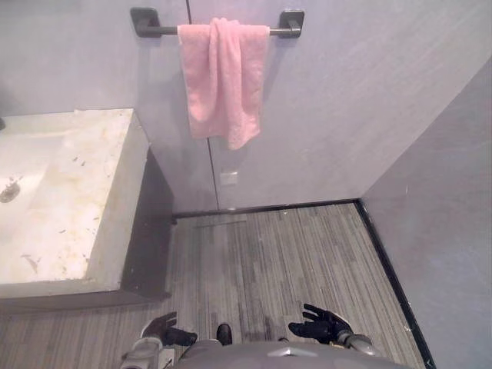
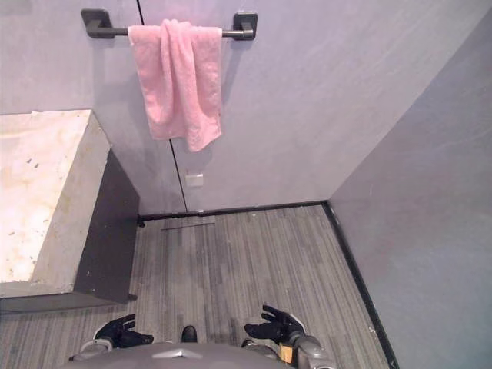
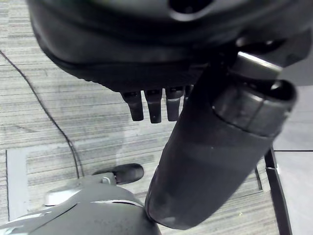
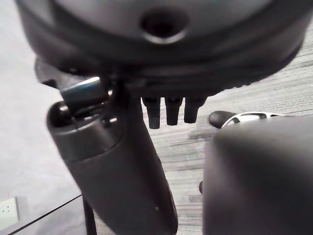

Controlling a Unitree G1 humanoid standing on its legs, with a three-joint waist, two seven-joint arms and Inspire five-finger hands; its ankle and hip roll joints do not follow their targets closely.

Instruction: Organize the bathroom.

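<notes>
The sink counter (image 1: 69, 192) is sitting at left. The left hand (image 1: 165, 330) and right hand (image 1: 323, 324) are hanging low over the floor (image 1: 277, 254), fingers relaxed, holding nothing. The pink towel (image 1: 223, 77) is draping lengthwise from the wall bar (image 1: 154, 31), well above and ahead, roughly between them.
</notes>
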